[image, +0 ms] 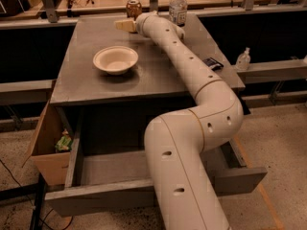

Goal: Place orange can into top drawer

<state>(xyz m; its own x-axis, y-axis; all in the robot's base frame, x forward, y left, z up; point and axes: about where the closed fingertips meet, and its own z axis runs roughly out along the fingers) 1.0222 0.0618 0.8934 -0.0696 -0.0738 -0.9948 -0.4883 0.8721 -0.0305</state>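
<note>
The orange can stands upright at the far edge of the grey table, a short brownish can with a silver top. My gripper reaches across the table and sits just in front of the can and slightly to its left, low over the tabletop and apart from the can. It holds nothing that I can see. The top drawer is pulled open below the table's front edge, and my arm's big white links cover its middle and right part.
A clear water bottle stands right of the can. A cream bowl sits mid-left on the table. A small dark object lies near the right edge. A cardboard box with green contents hangs left of the drawer.
</note>
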